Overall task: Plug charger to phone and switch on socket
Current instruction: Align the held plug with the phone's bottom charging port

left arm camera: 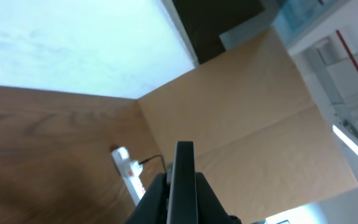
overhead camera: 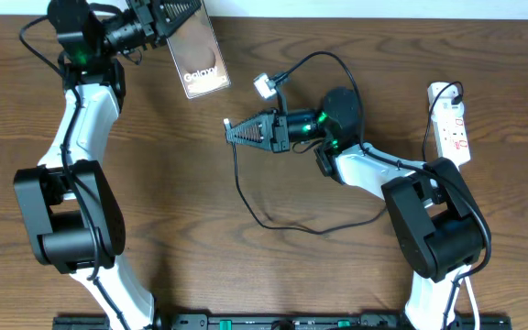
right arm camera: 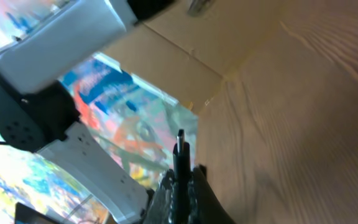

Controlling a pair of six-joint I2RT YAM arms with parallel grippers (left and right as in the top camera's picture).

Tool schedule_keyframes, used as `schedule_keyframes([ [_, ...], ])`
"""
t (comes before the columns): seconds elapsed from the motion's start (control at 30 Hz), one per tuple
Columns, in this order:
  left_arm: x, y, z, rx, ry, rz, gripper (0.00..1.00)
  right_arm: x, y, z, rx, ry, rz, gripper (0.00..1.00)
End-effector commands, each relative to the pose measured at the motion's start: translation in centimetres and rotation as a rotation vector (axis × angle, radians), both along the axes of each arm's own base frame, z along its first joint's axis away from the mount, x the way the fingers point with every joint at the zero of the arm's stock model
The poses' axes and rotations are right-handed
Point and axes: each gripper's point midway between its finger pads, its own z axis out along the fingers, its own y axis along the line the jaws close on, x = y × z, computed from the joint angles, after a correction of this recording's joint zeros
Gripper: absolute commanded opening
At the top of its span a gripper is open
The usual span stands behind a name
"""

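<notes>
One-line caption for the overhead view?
Left pincer grips the phone, right pincer grips the charger, socket lies far right.

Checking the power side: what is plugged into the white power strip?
A white adapter with a black cable sits in the far end of the power strip. It covers its own outlet; the other outlets and the switch are too small to judge.

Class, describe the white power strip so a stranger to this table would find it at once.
Look at the brown wooden table and go to its far right side, beyond the right arm's black shoulder. There lies the socket, a long white strip. Its small red markings and the white adapter with a black cable in its far end set it apart from the white arm links nearby.
</notes>
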Motion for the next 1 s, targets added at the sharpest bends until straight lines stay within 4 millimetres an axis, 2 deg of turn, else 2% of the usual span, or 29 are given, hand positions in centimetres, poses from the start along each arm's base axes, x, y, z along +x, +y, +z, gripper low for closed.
schedule_keyframes([
  [0.0, -1.0, -0.7, 1.0, -0.016, 0.024, -0.05, 0.07, 0.2, 0.3, 0.4, 0.007, 0.057, -0.016, 0.01],
  [0.17, -1.9, -1.8, 0.8, -0.001, 0.025, -0.109, 0.07, 0.2, 0.3, 0.4, 0.008, 0.056, -0.018, 0.01],
  [0.43, -3.6, -4.8, 0.5, 0.024, 0.006, -0.22, 0.07, 0.1, 0.5, 0.6, 0.012, 0.049, -0.016, 0.01],
  [0.63, -3.4, -5.0, 0.6, 0.02, 0.006, -0.209, 0.07, 0.0, 0.4, 1.7, 0.056, -0.02, -0.028, 0.01],
  [0.97, -2.1, -4.7, 1.0, -0.006, 0.004, -0.131, 0.07, 0.2, 0.4, 1.8, 0.058, -0.005, -0.037, 0.01],
])
